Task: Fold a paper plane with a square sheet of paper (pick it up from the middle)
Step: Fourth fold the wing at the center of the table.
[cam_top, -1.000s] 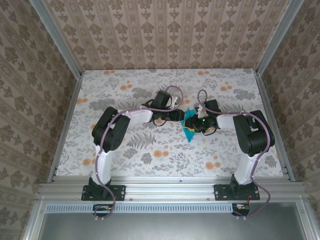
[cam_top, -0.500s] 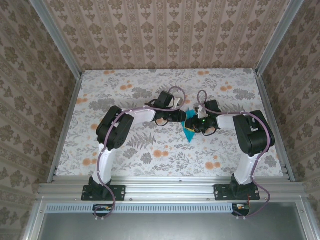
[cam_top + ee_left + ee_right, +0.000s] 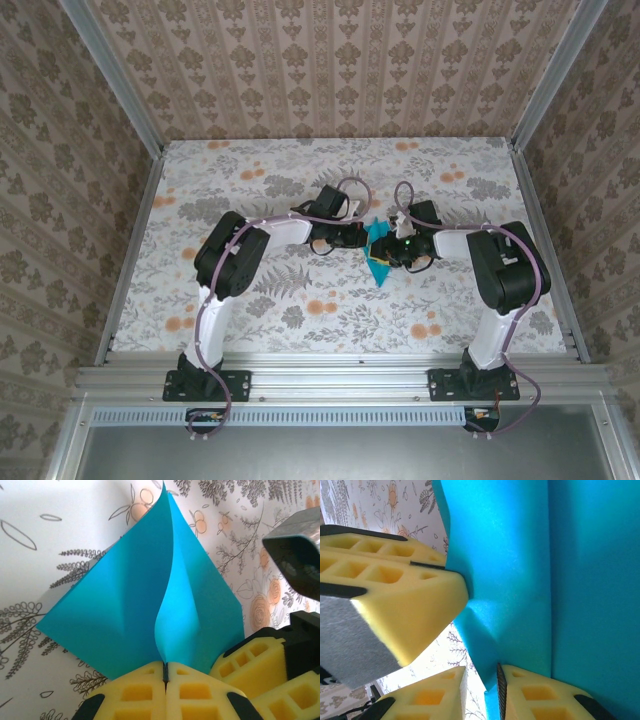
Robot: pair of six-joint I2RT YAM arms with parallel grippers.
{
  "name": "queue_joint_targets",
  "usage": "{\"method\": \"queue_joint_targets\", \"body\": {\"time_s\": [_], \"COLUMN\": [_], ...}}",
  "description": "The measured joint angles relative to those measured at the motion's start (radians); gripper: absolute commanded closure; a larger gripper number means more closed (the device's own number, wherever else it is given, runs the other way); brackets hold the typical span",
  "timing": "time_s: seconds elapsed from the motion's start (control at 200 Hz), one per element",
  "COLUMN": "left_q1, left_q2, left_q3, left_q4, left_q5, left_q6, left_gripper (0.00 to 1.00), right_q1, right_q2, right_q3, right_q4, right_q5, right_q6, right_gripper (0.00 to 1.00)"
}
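- Floral table (image 3: 300, 300), with patterned walls on three sides.
- Blue paper (image 3: 379, 252) stands part-folded at mid-table between the two arms, its long axis running far to near.
- Left gripper (image 3: 165, 672) is pinched tight on the paper from the left.
- Right gripper (image 3: 481, 685) is narrowly parted with the paper's edge in the gap; a firm hold is unconfirmed.
- Judgement: the left arm controls the next fold.

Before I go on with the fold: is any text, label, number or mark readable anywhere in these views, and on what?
None can be read. The teal paper is plain, the left hand's yellow pads are blank foam, and the tablecloth and wallpaper carry only floral patterns.
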Motion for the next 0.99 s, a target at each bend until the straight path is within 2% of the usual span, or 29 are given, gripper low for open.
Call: {"method": "queue_joint_targets", "body": {"time_s": [0.145,0.355,0.785,0.995], "left_q1": [0.000,0.000,-0.001,-0.001], "left_q2": [0.015,0.019,0.025,0.026], "left_q3": [0.013,0.024,0.034,0.035], "left_q4": [-0.024,-0.035,-0.045,-0.045], "left_q5": [-0.007,-0.019,-0.024,-0.024], "left_q6": [0.019,0.049,0.076,0.079], "left_gripper": [1.00,1.00,1.00,1.00], "right_q1": [0.000,0.000,0.013,0.025], "right_q2": [-0.023,-0.059,-0.143,-0.144], "right_q3": [-0.003,-0.006,-0.090,-0.131], "right_q4": [-0.017,-0.034,-0.032,-0.032], "right_q5": [0.005,0.008,0.004,0.004], "right_q6": [-0.009,-0.010,0.043,0.047], "right_gripper": [0.67,0.67,0.84,0.86]}}
